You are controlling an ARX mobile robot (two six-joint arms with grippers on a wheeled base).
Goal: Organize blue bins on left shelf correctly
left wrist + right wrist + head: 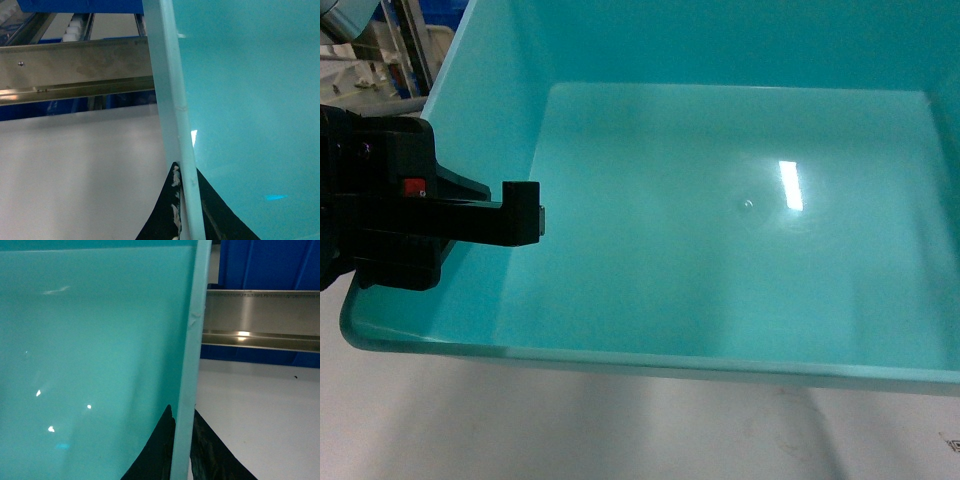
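Turquoise bin point(740, 230) fills the head view, empty, its side rims pinched in both my jaws: left gripper point(184, 210) at the left edge, right gripper out of that view. Steel shelf rail point(75, 65) lies upper left. Judged light, stiff, slippery; rolled rim is the soundest hold.

A turquoise bin point(740, 120) fills most of the view, its glossy floor bare, with a bright white glare patch toward 3 o'clock. Its near rim runs along the bottom, from 8 o'clock to 4 o'clock. The black left gripper point(525, 212) comes in from 9 o'clock, one finger reaching over the left wall into the bin. White floor point(570, 430) lies at 6 o'clock. Blurred metal framing point(405, 45) shows at 10 o'clock
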